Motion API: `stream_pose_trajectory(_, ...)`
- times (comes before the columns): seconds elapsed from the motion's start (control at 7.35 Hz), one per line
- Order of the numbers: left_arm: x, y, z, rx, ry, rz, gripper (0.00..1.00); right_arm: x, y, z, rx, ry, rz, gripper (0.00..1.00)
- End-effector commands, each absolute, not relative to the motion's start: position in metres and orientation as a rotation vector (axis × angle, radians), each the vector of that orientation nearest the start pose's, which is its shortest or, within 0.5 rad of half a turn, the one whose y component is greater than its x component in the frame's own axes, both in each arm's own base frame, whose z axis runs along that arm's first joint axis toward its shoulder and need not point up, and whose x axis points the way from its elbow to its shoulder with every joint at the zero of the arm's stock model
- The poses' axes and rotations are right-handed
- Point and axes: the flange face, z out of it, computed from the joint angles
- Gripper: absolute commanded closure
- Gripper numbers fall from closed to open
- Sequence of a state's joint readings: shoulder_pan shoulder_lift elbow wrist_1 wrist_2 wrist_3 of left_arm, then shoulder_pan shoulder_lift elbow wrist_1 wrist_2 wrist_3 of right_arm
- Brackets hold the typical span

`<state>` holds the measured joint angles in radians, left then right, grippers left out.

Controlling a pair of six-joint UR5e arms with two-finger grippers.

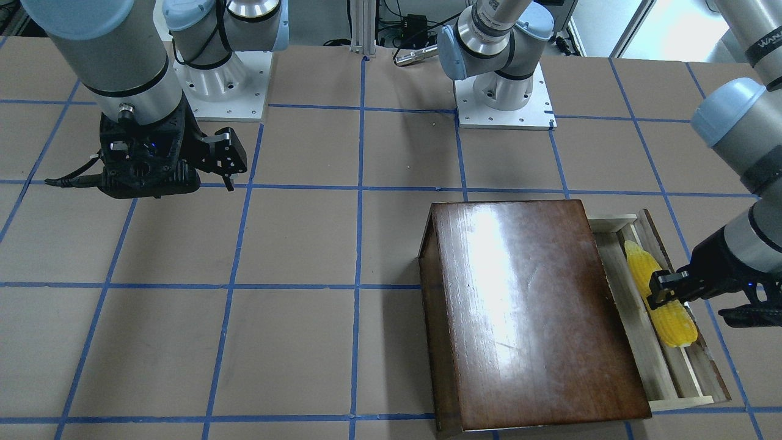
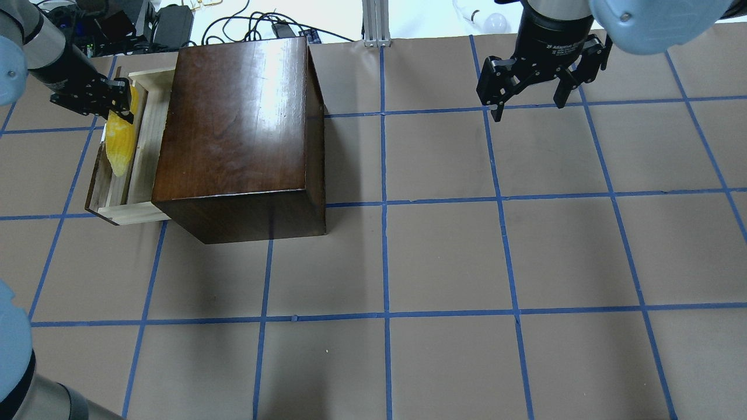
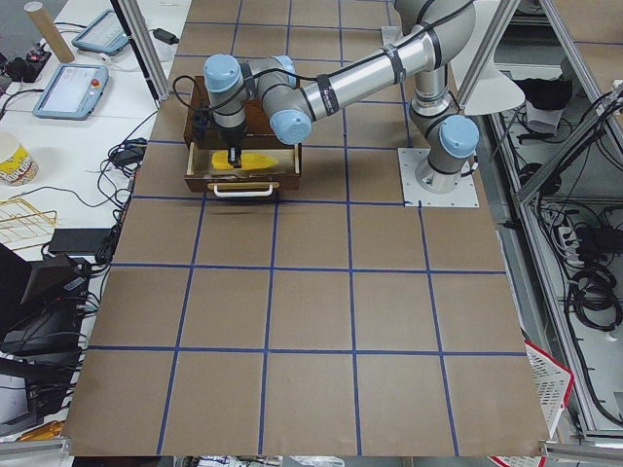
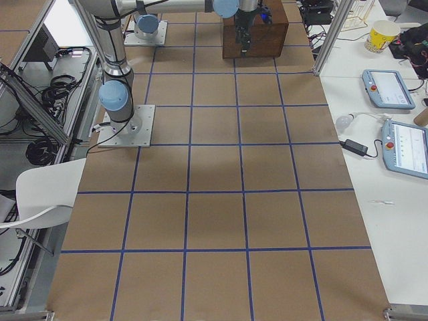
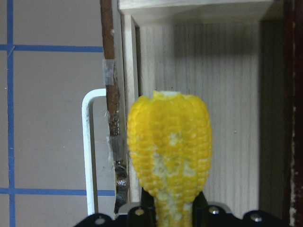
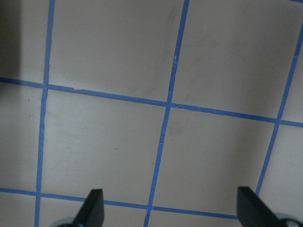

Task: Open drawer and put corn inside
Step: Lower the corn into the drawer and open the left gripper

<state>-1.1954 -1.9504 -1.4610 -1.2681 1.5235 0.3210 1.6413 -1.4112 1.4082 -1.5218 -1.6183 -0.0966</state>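
The drawer (image 1: 683, 401) stands pulled out from the dark-brown cabinet (image 1: 531, 311), with its pale wood tray (image 2: 140, 211) exposed. My left gripper (image 1: 663, 290) is shut on the yellow corn (image 1: 672, 321), which lies lengthwise over the tray. In the left wrist view the corn (image 5: 169, 142) sits between the fingers, above the drawer floor (image 5: 222, 94). I cannot tell whether it touches the floor. The overhead view shows the corn (image 2: 121, 146) under the left gripper (image 2: 119, 102). My right gripper (image 2: 528, 108) is open and empty above the table, far from the cabinet.
A white wire handle (image 5: 88, 151) sticks out from the drawer's dark front panel (image 5: 110, 94). The table (image 1: 293, 244) is brown with a blue tape grid. The right wrist view shows only table between the open fingertips (image 6: 94, 208).
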Motion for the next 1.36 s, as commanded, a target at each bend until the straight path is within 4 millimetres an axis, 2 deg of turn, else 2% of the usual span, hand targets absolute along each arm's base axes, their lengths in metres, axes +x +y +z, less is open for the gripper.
stream_pose_trajectory(0.0,0.105,-0.646,0.348,-0.07,3.18,-0.049,0.39,0.167,-0.544,0.479,-0.268,3.176,0.074,0.0)
stream_pose_trajectory(0.14,0.106,-0.647,0.345,-0.07,3.183,-0.043,0.06,0.167,-0.544,0.479,-0.265,3.177,0.072,0.0)
stream_pose_trajectory(0.41,0.105,-0.646,0.35,-0.07,3.181,-0.05,0.04,0.167,-0.544,0.479,-0.265,3.177,0.072,0.0)
stream_pose_trajectory(0.54,0.099,-0.642,0.356,-0.056,3.186,-0.032,0.04,0.167,-0.544,0.479,-0.265,3.177,0.072,0.0)
stream_pose_trajectory(0.68,0.092,-0.64,0.375,-0.046,3.189,-0.033,0.03,0.167,-0.544,0.479,-0.265,3.177,0.072,0.0)
stream_pose_trajectory(0.95,0.042,-0.626,0.457,0.062,3.181,0.013,0.04,0.167,-0.544,0.479,-0.265,3.177,0.072,0.0)
stream_pose_trajectory(1.09,0.015,-0.612,0.488,0.113,3.159,-0.001,0.03,0.167,-0.544,0.479,-0.265,3.177,0.072,0.0)
stream_pose_trajectory(1.22,-0.01,-0.589,0.509,0.159,3.154,0.015,0.03,0.167,-0.544,0.479,-0.265,3.177,0.074,0.0)
